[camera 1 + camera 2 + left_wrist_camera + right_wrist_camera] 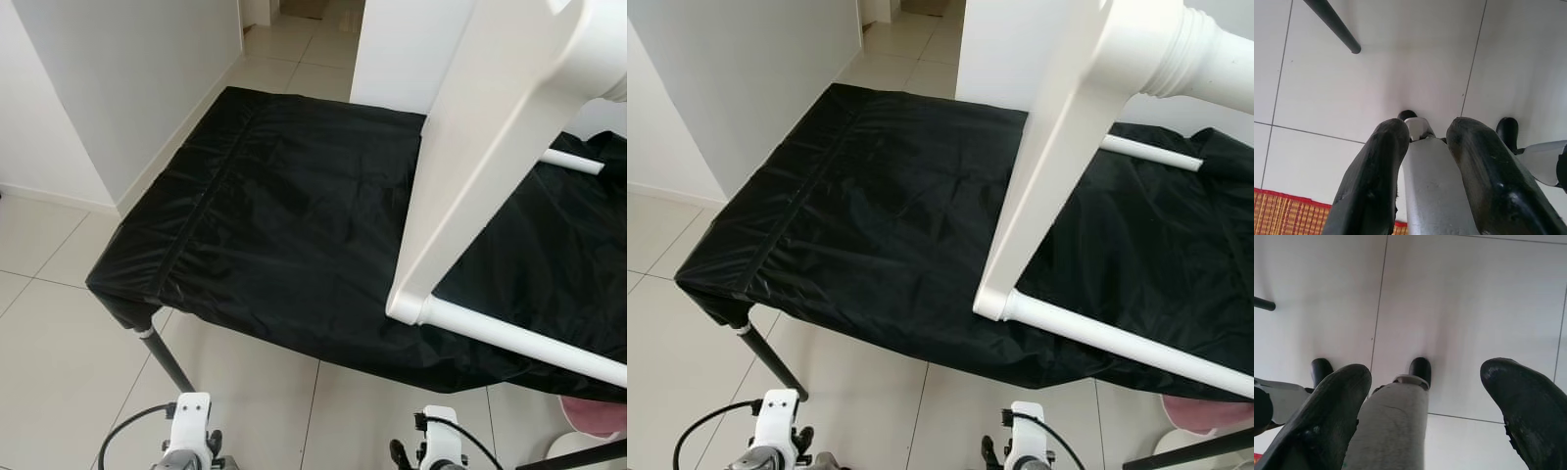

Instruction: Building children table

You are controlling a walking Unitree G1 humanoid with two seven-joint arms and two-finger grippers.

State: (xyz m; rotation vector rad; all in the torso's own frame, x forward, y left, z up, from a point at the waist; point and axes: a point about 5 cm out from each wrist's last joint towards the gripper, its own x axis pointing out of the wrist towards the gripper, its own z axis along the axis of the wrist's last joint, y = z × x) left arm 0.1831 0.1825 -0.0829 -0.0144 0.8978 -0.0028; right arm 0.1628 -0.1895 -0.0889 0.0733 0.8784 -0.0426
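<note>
Looking down from the head camera, I see a folding worktop (294,127) draped in black cloth, standing on a white tiled floor (59,392). On it, toward my right, lies the white children's table frame (1058,157), tipped so one flat leg slants up toward the camera, with round white rungs (1127,343) running off it low and near the worktop's front edge.

I judge the frame to be moulded plastic: rigid, fairly light, smooth enough to slip. The rung near its joint with the leg looks the best hold, since the fingers can close around it; the broad leg seems too wide.

Both arms hang idle below the worktop edge. The left gripper (1422,161) points at the floor, fingers slightly apart, holding nothing. The right gripper (1425,401) has its fingers wide apart, also empty.
</note>
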